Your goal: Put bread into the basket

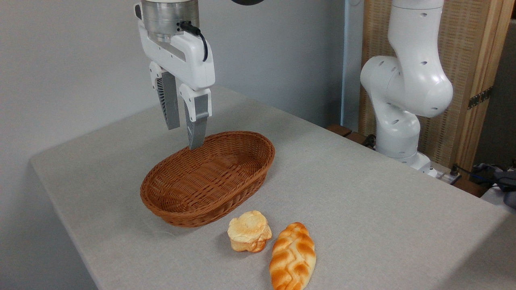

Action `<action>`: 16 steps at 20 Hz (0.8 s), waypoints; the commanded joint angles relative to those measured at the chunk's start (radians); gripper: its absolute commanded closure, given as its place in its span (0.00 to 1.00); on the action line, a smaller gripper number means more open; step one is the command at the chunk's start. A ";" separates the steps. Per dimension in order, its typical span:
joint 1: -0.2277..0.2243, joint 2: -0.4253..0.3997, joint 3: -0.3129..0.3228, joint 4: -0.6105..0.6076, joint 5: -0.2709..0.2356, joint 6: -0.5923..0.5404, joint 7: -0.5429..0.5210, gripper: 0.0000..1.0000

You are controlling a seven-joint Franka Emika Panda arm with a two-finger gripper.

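Two baked pieces lie on the grey table (363, 209) in front of me: the bread (249, 231), a pale lumpy bun, sits just beside the near end of the basket (209, 177), and a longer braided loaf (293, 257) lies close at its right. My hand (186, 137) hangs above the far rim of the wicker basket, fingers (197, 121) pointing down with a wide gap between them, holding nothing. Nothing lies inside the basket. My white arm's base (403, 100) stands at the table's right edge.

No readable text, labels, brands, numbers or signs anywhere.
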State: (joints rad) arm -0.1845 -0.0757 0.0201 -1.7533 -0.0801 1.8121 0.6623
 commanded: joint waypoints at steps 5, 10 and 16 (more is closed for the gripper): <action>0.000 -0.001 0.060 0.020 -0.012 -0.028 -0.009 0.00; 0.000 -0.003 0.063 0.020 -0.013 -0.034 -0.007 0.00; 0.000 -0.004 0.063 0.017 -0.012 -0.034 -0.006 0.00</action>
State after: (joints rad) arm -0.1799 -0.0773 0.0756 -1.7513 -0.0801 1.8121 0.6594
